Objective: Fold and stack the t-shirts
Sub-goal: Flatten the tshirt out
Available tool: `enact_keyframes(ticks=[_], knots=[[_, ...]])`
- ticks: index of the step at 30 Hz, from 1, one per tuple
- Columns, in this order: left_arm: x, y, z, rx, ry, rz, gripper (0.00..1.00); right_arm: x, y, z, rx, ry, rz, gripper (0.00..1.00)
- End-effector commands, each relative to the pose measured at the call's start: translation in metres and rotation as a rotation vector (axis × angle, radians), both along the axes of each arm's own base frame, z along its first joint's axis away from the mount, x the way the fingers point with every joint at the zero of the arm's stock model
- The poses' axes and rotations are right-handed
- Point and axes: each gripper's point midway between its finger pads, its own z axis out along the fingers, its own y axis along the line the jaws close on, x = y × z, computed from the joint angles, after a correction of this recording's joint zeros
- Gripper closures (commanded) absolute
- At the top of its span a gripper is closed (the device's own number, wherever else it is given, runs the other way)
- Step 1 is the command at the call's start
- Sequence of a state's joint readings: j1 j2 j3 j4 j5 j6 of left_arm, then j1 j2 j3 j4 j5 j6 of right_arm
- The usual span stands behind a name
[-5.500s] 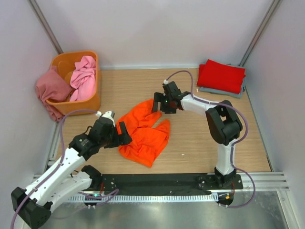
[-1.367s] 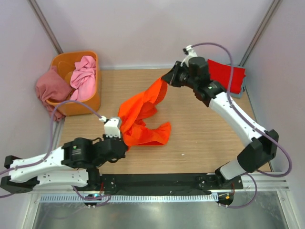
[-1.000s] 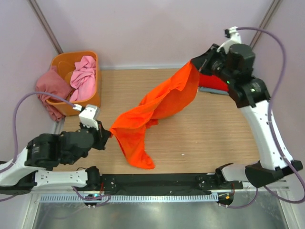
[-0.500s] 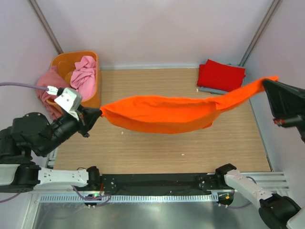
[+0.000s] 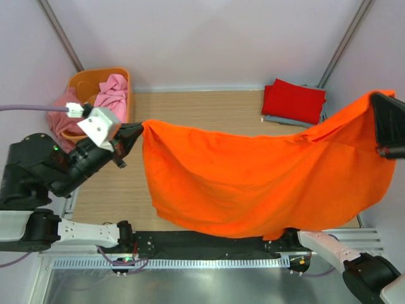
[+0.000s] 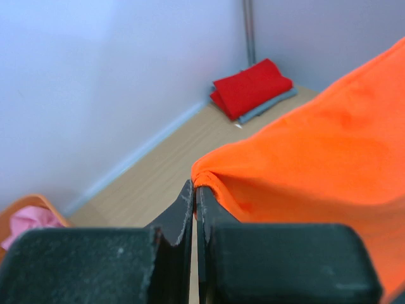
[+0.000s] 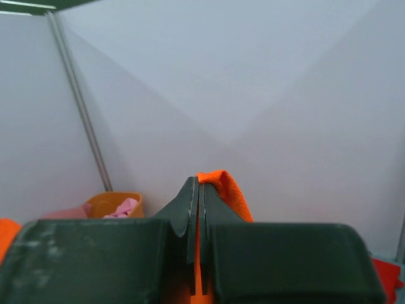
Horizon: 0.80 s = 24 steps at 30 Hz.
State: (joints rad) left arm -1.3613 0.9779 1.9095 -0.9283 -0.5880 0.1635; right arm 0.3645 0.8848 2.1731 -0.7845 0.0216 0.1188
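The bright orange t-shirt (image 5: 266, 183) hangs stretched in the air as a wide sheet above the table, held between both grippers. My left gripper (image 5: 138, 130) is shut on its left corner; the left wrist view shows that gripper (image 6: 195, 187) pinching the hem of the orange t-shirt (image 6: 316, 139). At the right edge my right gripper (image 5: 380, 98) is raised high and shut on the other corner, with orange cloth (image 7: 224, 187) poking out between its tips (image 7: 199, 183). A folded red t-shirt (image 5: 293, 100) lies on a folded grey-blue one (image 5: 288, 121) at the back right.
An orange plastic tub (image 5: 101, 75) stands at the back left with a light pink shirt (image 5: 112, 92) inside and a dusty rose shirt (image 5: 63, 111) draped over its left side. Grey walls close in the wooden table (image 5: 209, 111) on three sides.
Both arms have risen and drawn further apart. The orange t-shirt, bunched into a narrow band half a second ago, now hangs open as a broad sheet.
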Motion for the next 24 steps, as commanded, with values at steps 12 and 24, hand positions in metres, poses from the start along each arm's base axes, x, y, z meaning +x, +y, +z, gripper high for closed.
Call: enact_keyframes(ticks=[12, 24], knots=[[0.171, -0.022, -0.117, 0.125, 0.155, 0.257, 1.0, 0.353, 0.042, -0.227, -0.189, 0.686, -0.353, 0.99], [0.4, 0.032, -0.28, 0.065, 0.825, 0.575, 0.12, 0.544, 0.038, -0.398, -0.052, 0.978, -0.331, 0.0]])
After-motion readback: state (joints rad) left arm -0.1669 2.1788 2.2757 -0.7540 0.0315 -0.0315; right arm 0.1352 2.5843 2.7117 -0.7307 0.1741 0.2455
